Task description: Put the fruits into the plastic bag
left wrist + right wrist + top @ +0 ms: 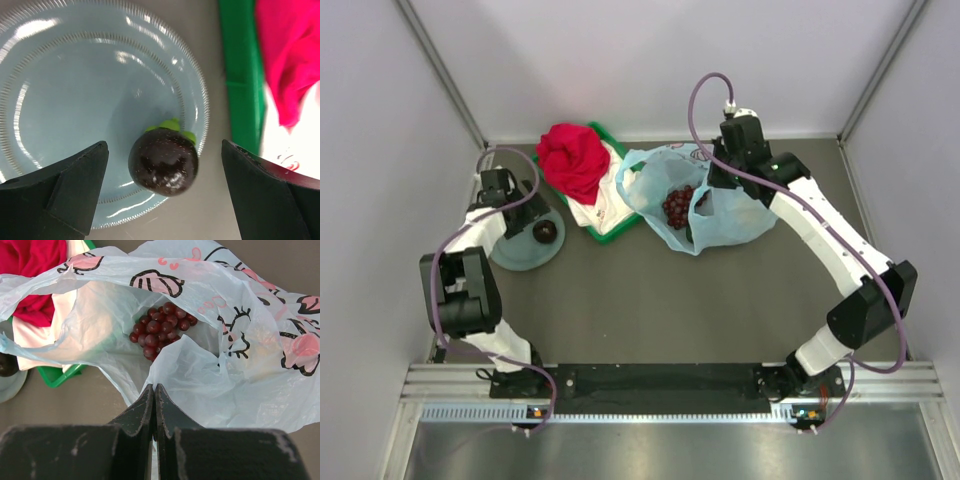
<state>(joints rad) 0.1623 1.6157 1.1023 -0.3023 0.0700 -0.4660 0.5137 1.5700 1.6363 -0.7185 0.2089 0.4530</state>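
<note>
Along six o'clock in the overhead view, a metal rail (pixel 440 380) with both arm bases bolted on. Beyond it, a matt grey-brown table (pixel 650 310), boxed in by plain white walls (pixel 380 150) at nine, twelve and three o'clock.

Toward nine o'clock, a blue-grey plate (pixel 515 258) with a dark round fruit (pixel 545 232) near its three o'clock rim. Over it, the left gripper (pixel 164 146), fingers spread wide either side of that fruit and touching nothing. Toward one o'clock, the thin blue bag (pixel 730 225), mouth gaping, with grapes (pixel 678 205) already inside. At its right-hand rim, the right gripper (pixel 154 387), clamped tight on a fold of the plastic. At eleven to twelve o'clock, a green tray (pixel 612 233) with a red cloth (pixel 572 158) heaped over a white cloth (pixel 602 208).

Hard to read from overhead: a dark shape just below the grapes, too small to name. Cut off in the right wrist view: plate and dark fruit, only a sliver at nine o'clock.

Only from the left wrist: the fruit's green cap, its glossy skin, the plate's ribbed rings. Only from the right wrist: pink and black cartoon prints on the bag, and each single grape.
</note>
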